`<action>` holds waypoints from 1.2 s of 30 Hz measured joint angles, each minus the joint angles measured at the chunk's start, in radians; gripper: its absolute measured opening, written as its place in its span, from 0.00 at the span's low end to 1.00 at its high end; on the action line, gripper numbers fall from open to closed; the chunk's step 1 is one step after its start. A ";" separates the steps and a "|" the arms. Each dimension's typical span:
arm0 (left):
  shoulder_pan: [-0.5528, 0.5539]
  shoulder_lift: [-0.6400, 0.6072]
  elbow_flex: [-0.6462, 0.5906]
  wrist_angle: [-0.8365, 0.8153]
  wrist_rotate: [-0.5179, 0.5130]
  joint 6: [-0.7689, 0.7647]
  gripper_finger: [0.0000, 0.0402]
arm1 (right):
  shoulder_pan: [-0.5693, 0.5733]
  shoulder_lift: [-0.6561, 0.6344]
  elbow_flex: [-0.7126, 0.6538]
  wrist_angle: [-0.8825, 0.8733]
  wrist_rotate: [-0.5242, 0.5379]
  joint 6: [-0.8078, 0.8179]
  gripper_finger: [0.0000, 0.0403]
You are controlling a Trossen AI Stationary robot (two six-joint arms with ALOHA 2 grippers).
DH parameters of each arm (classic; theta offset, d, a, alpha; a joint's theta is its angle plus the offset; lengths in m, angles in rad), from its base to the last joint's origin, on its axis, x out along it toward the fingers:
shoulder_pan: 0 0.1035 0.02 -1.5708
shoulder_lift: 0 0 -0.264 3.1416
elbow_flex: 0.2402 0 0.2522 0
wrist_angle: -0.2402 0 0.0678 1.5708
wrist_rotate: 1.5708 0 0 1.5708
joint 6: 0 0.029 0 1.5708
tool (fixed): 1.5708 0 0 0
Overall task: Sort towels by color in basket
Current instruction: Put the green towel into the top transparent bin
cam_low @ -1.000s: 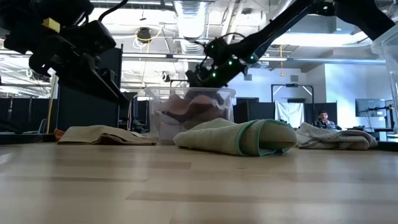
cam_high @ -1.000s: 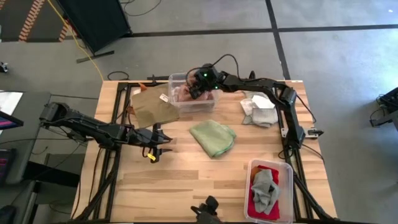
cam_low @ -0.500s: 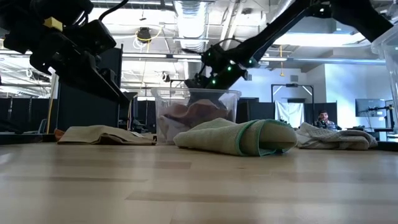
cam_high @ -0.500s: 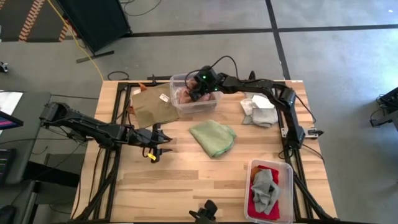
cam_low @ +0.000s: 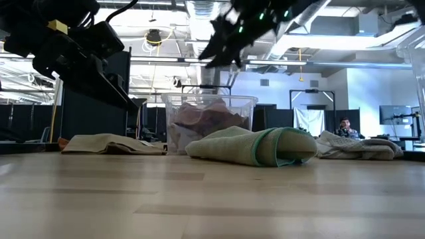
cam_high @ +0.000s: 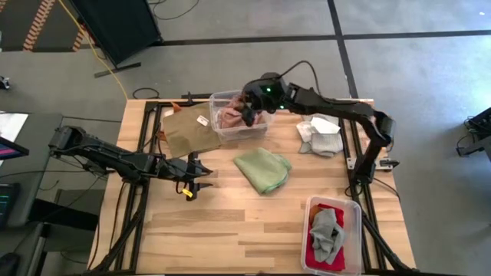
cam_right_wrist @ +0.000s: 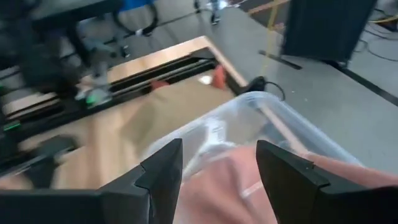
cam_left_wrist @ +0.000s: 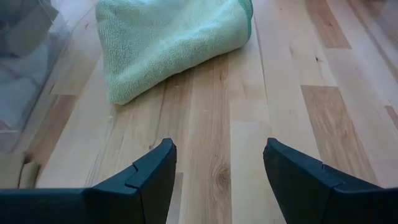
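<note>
A clear bin (cam_high: 239, 126) at the table's far middle holds pink towels (cam_high: 230, 116). My right gripper (cam_high: 249, 113) hangs open above the bin, high over its rim (cam_low: 216, 50), with nothing between its fingers (cam_right_wrist: 217, 180). A tan towel (cam_high: 188, 132) lies flat left of the bin. A folded light green towel (cam_high: 262, 169) lies at the table's middle. My left gripper (cam_high: 201, 180) waits open left of the green towel (cam_left_wrist: 168, 43), just above the table. White and grey towels (cam_high: 319, 135) lie in a heap at the far right.
A second clear bin (cam_high: 349, 211) at the near right corner holds a red towel (cam_high: 314, 249) and a grey one (cam_high: 327, 232). Bare wood lies along the table's near side and between the green towel and that bin.
My right gripper has risen out of the far bin to well above its rim, rolling a little, its fingers staying open. The pink towels stay in the bin.
</note>
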 joint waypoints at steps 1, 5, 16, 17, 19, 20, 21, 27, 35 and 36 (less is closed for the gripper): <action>0.000 0.000 0.000 0.000 0.000 0.000 0.57 | 0.016 -0.024 0.000 -0.031 0.000 -0.009 0.58; 0.000 0.000 0.001 0.000 0.000 0.001 0.57 | 0.101 -0.101 0.001 -0.209 0.002 -0.044 0.58; 0.000 0.000 0.001 0.003 0.000 0.018 0.57 | 0.503 -0.098 0.000 -0.580 0.145 0.039 0.58; 0.000 0.000 0.001 0.007 0.000 0.024 0.57 | 0.536 -0.082 0.000 -0.576 0.183 0.058 0.58; 0.000 0.000 0.001 0.012 0.000 0.030 0.57 | 0.593 -0.043 0.000 -0.561 0.253 0.094 0.58; 0.000 0.000 0.001 0.019 0.000 0.035 0.57 | 0.616 -0.022 0.000 -0.554 0.283 0.110 0.58; 0.000 0.001 0.001 0.027 0.000 0.041 0.57 | 0.635 0.001 0.000 -0.548 0.311 0.124 0.58; 0.000 0.001 0.001 0.044 0.000 0.053 0.57 | 0.680 0.158 -0.001 -0.549 0.377 0.207 0.58; 0.000 0.063 0.001 0.057 0.000 0.047 0.57 | 0.664 0.282 -0.001 -0.636 0.478 0.352 0.58; 0.000 0.075 0.001 0.059 0.000 0.044 0.57 | 0.660 0.286 -0.001 -0.656 0.499 0.367 0.58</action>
